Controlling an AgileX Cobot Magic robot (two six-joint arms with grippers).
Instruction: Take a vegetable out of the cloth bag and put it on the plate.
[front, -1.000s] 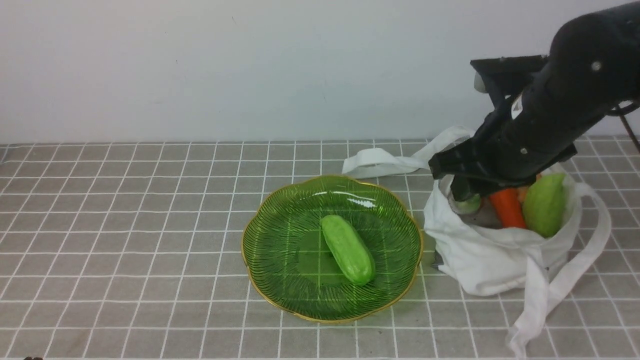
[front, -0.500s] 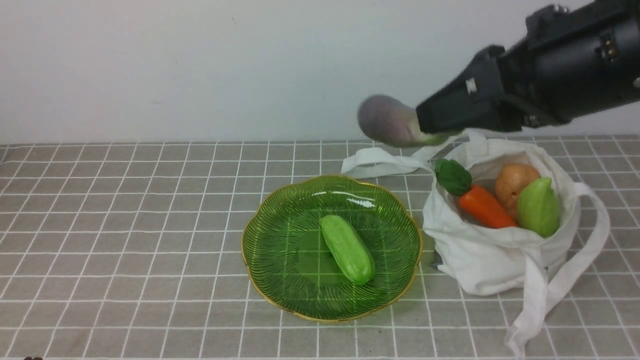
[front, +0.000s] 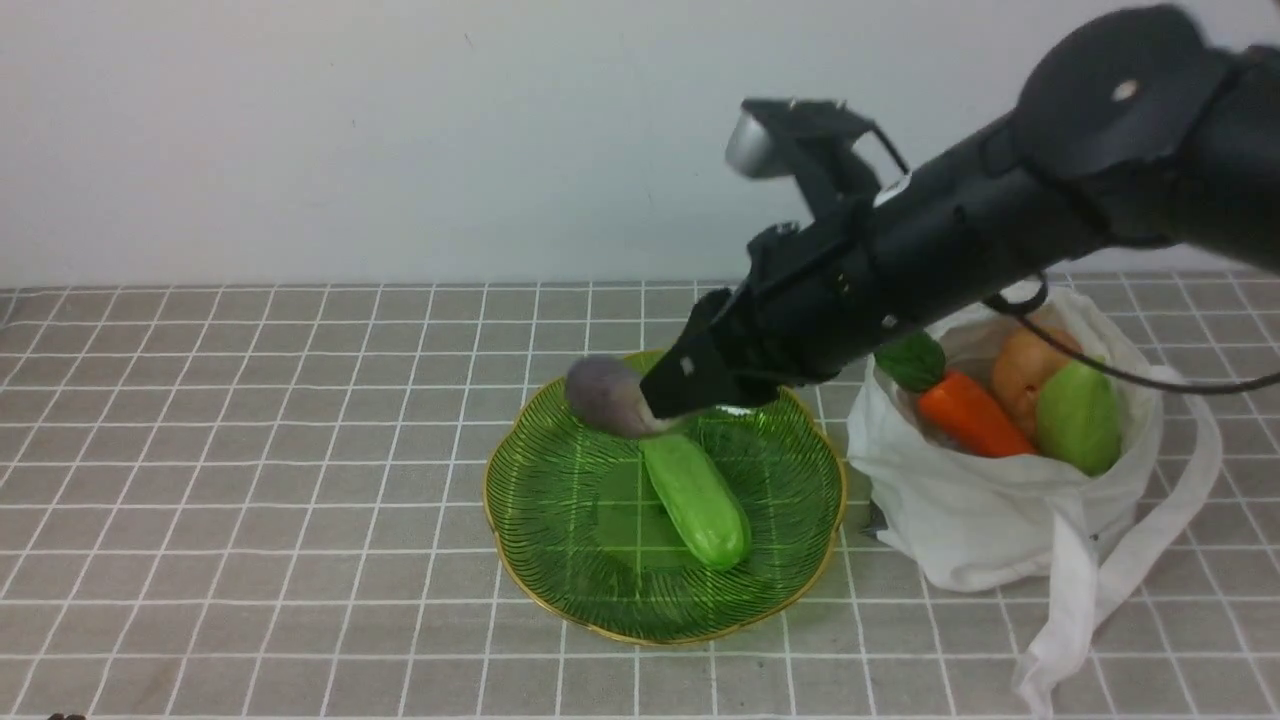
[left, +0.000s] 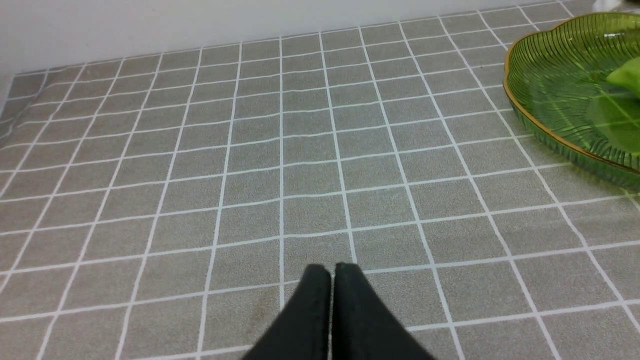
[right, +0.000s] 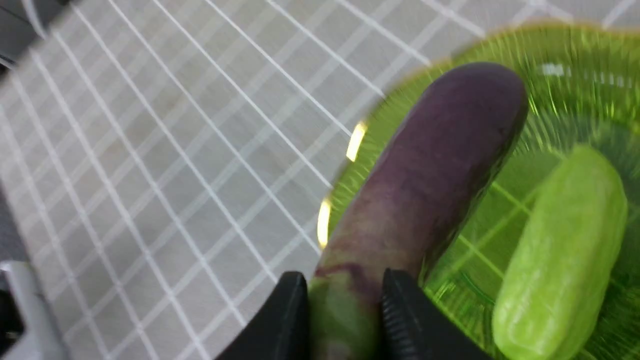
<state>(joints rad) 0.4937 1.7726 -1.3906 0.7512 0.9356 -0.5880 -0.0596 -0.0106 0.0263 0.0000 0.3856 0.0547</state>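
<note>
I hold the purple eggplant (front: 603, 397) above the green plate (front: 560, 520), near its far edge; the white cloth bag (front: 980, 530) sits open beside it.

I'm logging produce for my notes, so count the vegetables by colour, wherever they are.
Purple: 1, the eggplant in the right gripper.
Green: 2, the cucumber on the plate and a pale green gourd in the cloth bag.
Orange: 1, the carrot in the bag.
Tan: 1, a potato in the bag.
Total: 5.

Plate (front: 570, 540): translucent green glass, finely ribbed, gilt rim. Eggplant (right: 435, 165) above plate: smooth purple skin, slight sheen. Cucumber (front: 697, 500) on plate: glossy, plastic-looking. Cloth bag (front: 980, 530) beside plate: soft matt white fabric, creased.
</note>
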